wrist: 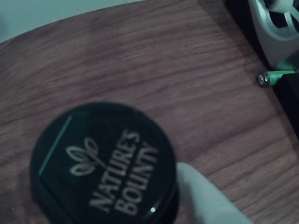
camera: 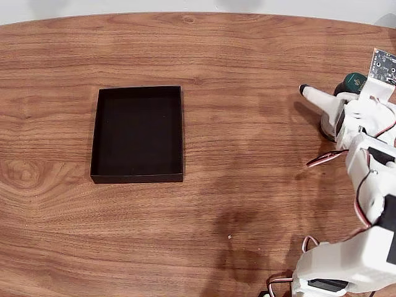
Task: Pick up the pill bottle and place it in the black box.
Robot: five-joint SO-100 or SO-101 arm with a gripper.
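The pill bottle [camera: 354, 80] stands at the table's right side, its dark green cap poking out from behind my wrist. From above, in the wrist view, the cap [wrist: 103, 163] reads "Nature's Bounty". My gripper [camera: 322, 105] hangs right over the bottle and is open. One white finger [wrist: 201, 198] rests against the cap's right side, and the other jaw is out of sight, so the gripper [wrist: 224, 112] spans the bottle. The black box [camera: 138, 133] lies empty, left of centre, well away from the arm.
The white arm and its base [camera: 346, 266] with loose wires fill the lower right of the fixed view. A small green-tipped part [wrist: 275, 76] shows at the right of the wrist view. The table's far edge [camera: 185, 13] runs along the top.
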